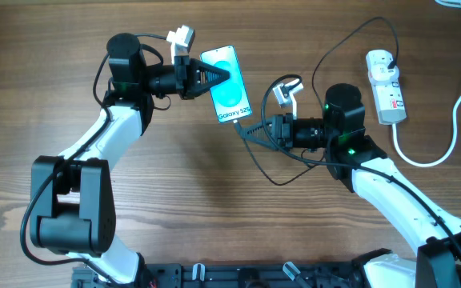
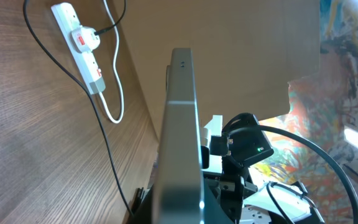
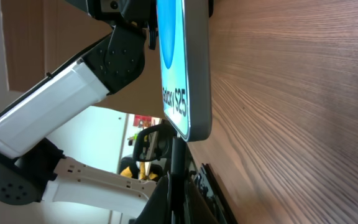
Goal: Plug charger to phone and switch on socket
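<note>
The phone (image 1: 229,86) with its cyan screen and "Galaxy S25" text is held in the air above the table's middle back. My left gripper (image 1: 214,78) is shut on its upper end; in the left wrist view the phone's grey edge (image 2: 180,143) fills the middle. My right gripper (image 1: 249,132) is shut on the charger's small black plug (image 3: 177,163), held right at the phone's bottom edge (image 3: 188,118). Whether the plug is seated in the port cannot be told. The black charger cable (image 1: 326,60) runs to the white socket strip (image 1: 386,86) at the back right, also in the left wrist view (image 2: 79,46).
A thick white lead (image 1: 454,120) loops from the socket strip toward the right table edge. Slack black cable (image 1: 272,172) curls on the wood under my right arm.
</note>
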